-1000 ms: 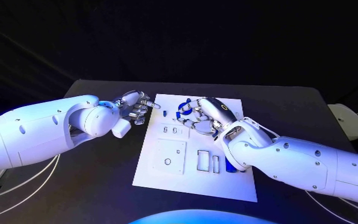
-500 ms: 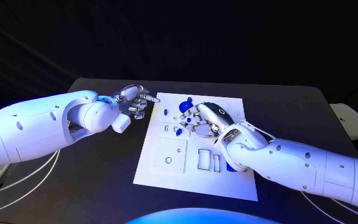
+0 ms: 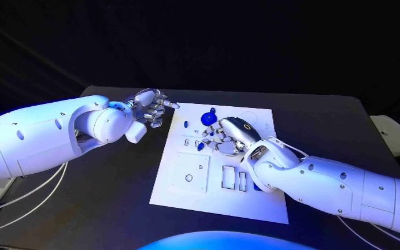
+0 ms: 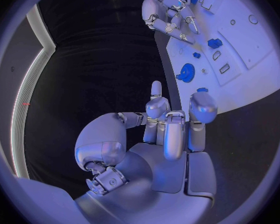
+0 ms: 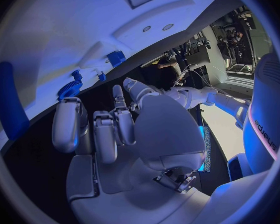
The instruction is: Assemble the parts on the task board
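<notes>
The task board was a white rectangular plate lying flat in the middle of the black bench, its surface cut with several recesses: a large square panel with a small round hole, narrow upright slots beside it, and smaller oblong pockets farther up. Near its far end sat a blue gear, round and toothed, and small blue parts lay scattered around the pockets. A long blue bar rested by the board's right edge, partly hidden by the right arm.

The right hand hovered low over the upper middle of the board, its fingers curled inward; whether they pinched a part could not be told. The left hand stayed off the board's left edge above the bench, fingers loosely curled with one extended toward the board, holding nothing.
</notes>
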You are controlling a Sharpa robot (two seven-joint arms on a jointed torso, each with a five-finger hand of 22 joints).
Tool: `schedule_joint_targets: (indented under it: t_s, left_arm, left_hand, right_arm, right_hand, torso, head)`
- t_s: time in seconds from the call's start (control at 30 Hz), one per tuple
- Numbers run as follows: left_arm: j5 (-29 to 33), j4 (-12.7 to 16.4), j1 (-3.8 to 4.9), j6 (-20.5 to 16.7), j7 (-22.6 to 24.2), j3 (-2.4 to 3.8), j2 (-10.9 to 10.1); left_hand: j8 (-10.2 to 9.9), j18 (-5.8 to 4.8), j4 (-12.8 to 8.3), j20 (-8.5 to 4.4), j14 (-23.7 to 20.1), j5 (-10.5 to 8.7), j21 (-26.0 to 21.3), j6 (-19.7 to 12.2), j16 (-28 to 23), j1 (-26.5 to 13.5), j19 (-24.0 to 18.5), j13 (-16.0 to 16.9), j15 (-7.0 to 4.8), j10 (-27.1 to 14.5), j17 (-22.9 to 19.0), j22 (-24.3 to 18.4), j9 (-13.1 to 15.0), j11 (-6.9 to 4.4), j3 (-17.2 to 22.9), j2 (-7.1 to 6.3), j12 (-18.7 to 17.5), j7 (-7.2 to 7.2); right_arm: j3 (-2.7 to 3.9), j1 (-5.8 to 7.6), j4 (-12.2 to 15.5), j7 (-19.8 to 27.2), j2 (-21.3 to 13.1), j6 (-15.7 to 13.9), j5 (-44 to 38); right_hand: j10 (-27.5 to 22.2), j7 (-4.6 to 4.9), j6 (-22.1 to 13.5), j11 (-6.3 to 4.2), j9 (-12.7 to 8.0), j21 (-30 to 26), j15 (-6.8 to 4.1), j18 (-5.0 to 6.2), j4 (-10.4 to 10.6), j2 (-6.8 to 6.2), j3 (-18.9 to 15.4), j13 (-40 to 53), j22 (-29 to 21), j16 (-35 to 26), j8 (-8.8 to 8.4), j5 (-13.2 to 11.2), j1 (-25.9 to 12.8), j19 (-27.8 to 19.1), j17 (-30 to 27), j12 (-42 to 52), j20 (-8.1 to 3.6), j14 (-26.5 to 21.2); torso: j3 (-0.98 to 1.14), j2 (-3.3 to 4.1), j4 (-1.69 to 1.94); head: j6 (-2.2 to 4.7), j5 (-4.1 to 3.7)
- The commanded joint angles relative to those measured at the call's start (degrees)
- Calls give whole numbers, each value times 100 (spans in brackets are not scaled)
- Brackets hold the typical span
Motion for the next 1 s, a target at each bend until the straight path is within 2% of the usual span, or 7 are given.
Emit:
schedule_joint_targets:
  t_s: [0.03,0.33,0.5,0.63,0.83,0.93,1.0]
  left_arm:
    - [-21,7,13,-1,103,5,12]
    - [-2,1,14,-2,124,4,42]
    - [13,13,13,-62,178,2,52]
    - [16,29,12,-115,242,1,57]
    - [18,73,10,-182,395,-5,73]
    - [5,90,10,-221,476,-8,84]
    - [3,98,9,-253,529,-10,89]
  left_hand:
    - [-33,-27,-19,-3,489,-8,-38,-54,-40,34,-56,-10,-1,-37,1087,-13,8,2,25,8,-28,4]
    - [-44,-11,-49,2,473,-9,-80,-87,-67,51,-106,-81,8,-86,1032,-97,31,13,42,-6,-97,17]
    - [-115,34,-113,33,424,-11,-226,-242,-150,98,-269,-341,50,-274,870,-363,63,66,79,-42,-347,78]
    - [-166,86,-206,75,365,-13,-397,-363,-244,159,-451,-740,96,-538,694,-663,82,117,98,-87,-702,134]
    - [-207,241,-412,175,56,-17,-950,-629,-677,325,-1044,-1561,207,-1214,-90,-1587,130,235,86,-211,-1417,258]
    - [-196,314,-486,229,-112,-20,-1248,-794,-886,409,-1338,-1602,263,-1388,-443,-2037,152,297,43,-289,-1463,325]
    - [-167,337,-519,254,-189,-21,-1357,-861,-978,459,-1430,-1615,286,-1454,-601,-2183,165,322,20,-315,-1461,351]
  right_arm:
    - [2,-6,114,-81,-50,113,-202]
    - [16,48,435,-207,-221,215,-326]
    - [31,130,629,-317,-328,465,-369]
    - [39,239,744,-383,-404,751,-398]
    - [48,560,856,-394,-508,1471,-491]
    - [49,743,834,-387,-512,1875,-592]
    - [49,854,782,-381,-484,2106,-681]
  right_hand:
    - [0,4,24,-19,-3,-1,7,-56,-5,-6,-36,420,660,21,10,-33,-60,30,1508,-14,-19,598]
    - [-5,3,23,-20,-2,-17,6,-53,-5,-14,-49,414,654,21,11,-44,-63,23,1508,-20,-19,598]
    - [-57,9,-5,-17,-6,-134,8,-29,-14,-23,-70,356,602,-21,-2,-72,-48,-37,1432,-72,-19,577]
    - [-206,62,-135,25,-34,-393,37,19,-37,-15,-86,203,489,-125,-71,-107,6,-174,1248,-220,-3,521]
    - [-1021,138,-339,94,-81,-1319,103,190,-181,-20,-21,-676,82,-500,-182,-102,241,-683,644,-1073,60,293]
    - [-1676,139,-385,96,-89,-1795,109,276,-247,-48,29,-1445,-123,-742,-198,-117,337,-949,281,-1853,77,136]
    - [-1817,134,-407,95,-91,-1998,110,308,-279,-75,42,-1697,-206,-836,-202,-137,373,-1059,146,-2109,81,73]
  torso:
    - [-1,-4,-4]
    - [-5,-6,-4]
    - [-8,-11,-2]
    - [-13,-13,-1]
    - [-23,-21,-7]
    - [-38,-35,-3]
    - [-46,-41,-3]
  head:
    - [-1,6]
    - [15,-3]
    - [26,-15]
    - [36,-18]
    - [57,-27]
    - [57,-32]
    - [54,-29]
